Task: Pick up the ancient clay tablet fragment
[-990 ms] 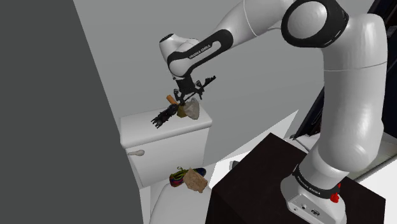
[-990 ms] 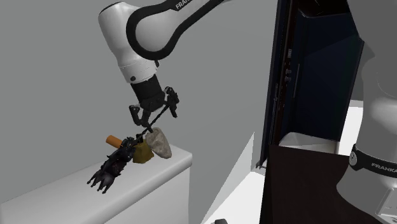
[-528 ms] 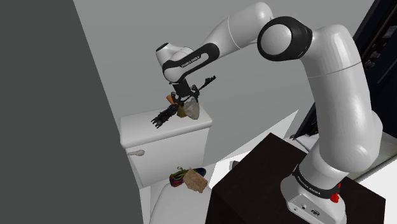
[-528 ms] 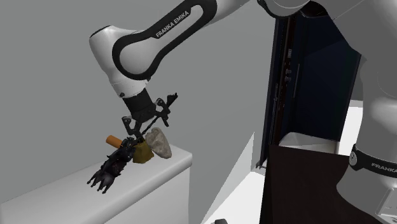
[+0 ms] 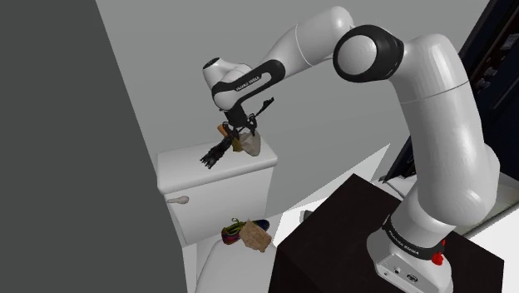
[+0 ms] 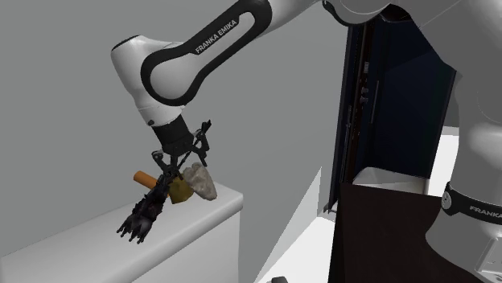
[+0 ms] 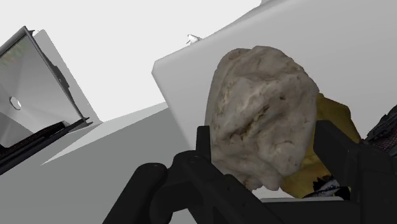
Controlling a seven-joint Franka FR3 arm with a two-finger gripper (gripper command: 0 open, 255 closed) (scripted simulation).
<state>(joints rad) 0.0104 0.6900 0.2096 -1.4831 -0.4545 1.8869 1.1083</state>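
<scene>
The tablet fragment is a pale beige, rough stone lump. It rests on the white toilet tank lid near the end at the shoulder view's right. My black gripper comes down over it, and the fingers press its two sides, shut on it. In the shoulder view the gripper sits on the fragment. The second exterior view shows the gripper at the fragment, which touches the lid.
A yellow lump, an orange-handled piece and a black claw-like object crowd the fragment on the lid. A colourful bundle lies below the tank. The dark stand and a dark door stand nearby.
The hand has dropped and shifted onto the fragment, and its fingers, wide apart before, have closed on the stone. The fragment stays on the lid.
</scene>
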